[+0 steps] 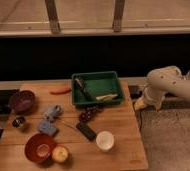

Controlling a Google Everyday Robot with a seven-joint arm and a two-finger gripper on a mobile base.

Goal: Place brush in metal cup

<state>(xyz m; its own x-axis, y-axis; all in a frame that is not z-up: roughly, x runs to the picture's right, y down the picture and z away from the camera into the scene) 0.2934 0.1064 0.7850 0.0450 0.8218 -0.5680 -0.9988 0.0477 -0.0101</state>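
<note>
Apple (59, 153) and white cup (105, 140) sit nearest you. Nothing is done yet: your brush (83, 89) lies in the green bin (95, 75), well apart from the metal cup (19, 121) at the left. Your gripper (140, 104) hangs open and empty off the table's (123, 125) right edge.

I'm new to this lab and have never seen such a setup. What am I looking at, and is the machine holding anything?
This is a single camera view looking down on a wooden table; its mounting is unknown. The white jointed thing at the right is a robot arm. Its two-finger gripper hangs beside the table's right edge, open and holding nothing. A green plastic bin on the table holds a slender dark-handled brush and a pale yellow oblong piece. Near the left edge sits a small shiny metal cup, in front of a dark purple bowl. Toward the front: a flat black block, a white cup and an apple.
</note>
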